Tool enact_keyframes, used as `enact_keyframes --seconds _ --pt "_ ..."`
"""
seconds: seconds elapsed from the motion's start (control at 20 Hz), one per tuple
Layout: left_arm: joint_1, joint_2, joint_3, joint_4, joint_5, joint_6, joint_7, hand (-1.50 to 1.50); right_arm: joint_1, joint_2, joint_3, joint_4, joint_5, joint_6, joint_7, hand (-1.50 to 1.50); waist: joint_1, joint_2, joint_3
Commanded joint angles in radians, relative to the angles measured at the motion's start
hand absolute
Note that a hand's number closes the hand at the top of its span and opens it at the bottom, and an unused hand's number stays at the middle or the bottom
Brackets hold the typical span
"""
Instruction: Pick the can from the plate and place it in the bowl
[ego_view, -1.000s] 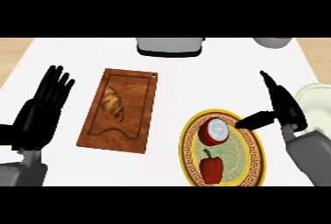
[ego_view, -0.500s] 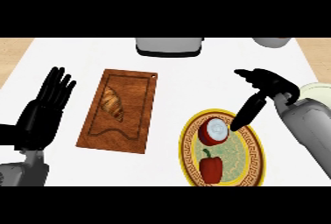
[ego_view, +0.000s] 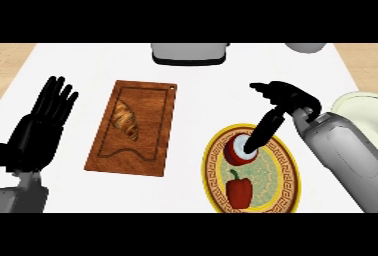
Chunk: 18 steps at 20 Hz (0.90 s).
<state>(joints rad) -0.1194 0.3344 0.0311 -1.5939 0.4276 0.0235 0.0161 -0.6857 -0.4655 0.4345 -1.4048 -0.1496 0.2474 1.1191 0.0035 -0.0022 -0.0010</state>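
1. Head view. White tabletop (ego_view: 199, 100). At the lower right lies a round plate (ego_view: 288, 192) with a yellow rim and a red patterned band.
2. The can (ego_view: 238, 150), red-sided with a pale top, stands upright on the upper part of the plate. A red bell pepper (ego_view: 239, 189) lies on the same plate just below it, apart from the can.
3. Right robot hand (ego_view: 284, 95) comes in from the right edge, above the plate. One long black digit slants down-left and its tip meets the can's top; the other fingers are bent near the palm and point left. Nothing is curled round the can; the hand is not gripping it.
4. Pale bowl (ego_view: 358, 107) at the right edge, partly hidden by the grey right forearm, well apart from the can.
5. Left robot hand (ego_view: 40, 122) at the left edge, fingers straight and up, resting, holding nothing.
6. Wooden cutting board (ego_view: 148, 145) between the left hand and the plate; a croissant lies on its upper half.
7. Grey appliance (ego_view: 189, 52) at the top centre, cut off by the edge; I cannot tell what it is.
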Motion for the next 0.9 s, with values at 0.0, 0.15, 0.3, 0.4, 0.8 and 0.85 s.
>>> enact_keyframes --seconds 0.0,0.15,0.3,0.4,0.8,0.85 --pt "0.023 0.0 0.029 0.063 0.004 -0.066 -0.068 0.0 0.061 0.028 0.021 -0.076 0.026 -0.015 0.15 -1.5 -0.008 0.0 0.0" --pt "0.029 -0.02 0.007 -0.014 -0.021 -0.01 -0.019 0.0 0.116 0.004 0.045 -0.16 0.044 -0.023 0.181 -1.5 -0.011 -0.003 0.0" --pt "0.008 -0.028 0.011 0.001 -0.023 -0.007 -0.008 0.0 0.135 -0.003 0.072 -0.202 0.138 -0.059 0.163 -1.5 -0.011 -0.002 0.0" --pt "0.011 -0.015 0.029 0.037 -0.011 -0.056 -0.026 0.0 0.103 0.079 0.085 -0.091 0.229 -0.112 0.099 -1.5 0.0 0.002 0.001" --pt "0.057 -0.07 0.012 -0.014 -0.069 -0.036 -0.034 0.0 0.213 0.11 0.064 -0.066 0.369 -0.089 -0.038 -1.5 0.002 0.002 0.001" --pt "-0.004 -0.071 0.024 -0.007 -0.051 -0.033 0.011 0.0 0.195 0.118 0.013 -0.091 0.349 -0.034 -0.003 -1.5 -0.001 0.002 0.001"
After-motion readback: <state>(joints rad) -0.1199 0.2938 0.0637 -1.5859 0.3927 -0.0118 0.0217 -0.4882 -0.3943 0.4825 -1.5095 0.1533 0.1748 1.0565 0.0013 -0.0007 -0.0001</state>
